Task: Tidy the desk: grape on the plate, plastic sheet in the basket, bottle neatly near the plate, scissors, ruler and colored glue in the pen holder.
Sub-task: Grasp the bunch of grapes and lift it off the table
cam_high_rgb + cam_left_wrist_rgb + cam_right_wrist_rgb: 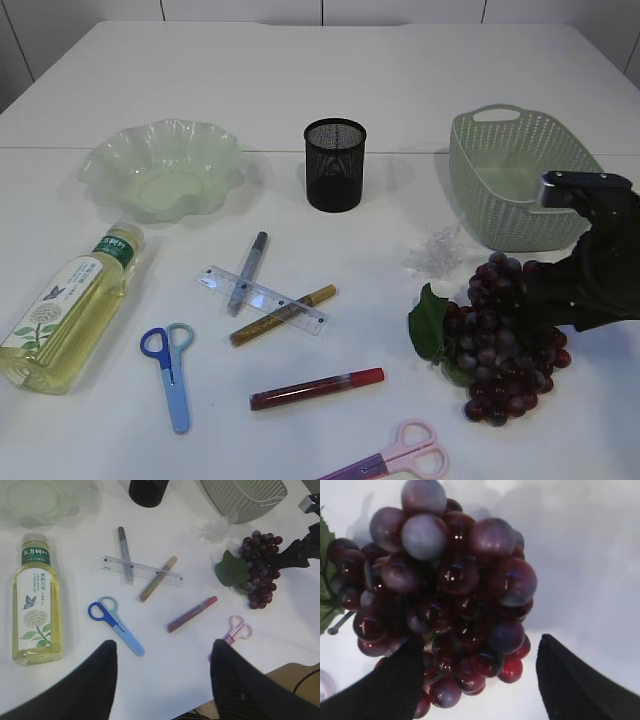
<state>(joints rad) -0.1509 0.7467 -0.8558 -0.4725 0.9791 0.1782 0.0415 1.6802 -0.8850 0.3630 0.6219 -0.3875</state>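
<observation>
Dark red grapes (445, 605) are filling the right wrist view, with the right gripper (480, 680) spreading its jaws wide around the bunch, which is lying on the table just in front of the green basket (515, 175). Over on the left, the left gripper (162, 680) is hovering with jaws apart and empty high up, short of the blue scissors (116, 625) and red glue pen (192, 614).

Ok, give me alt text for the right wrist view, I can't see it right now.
A bunch of dark red-purple grapes fills the frame, seen close up on the white table. The right pincer is open, one finger on each side of the bunch's lower part. A green leaf shows at the left edge.
</observation>
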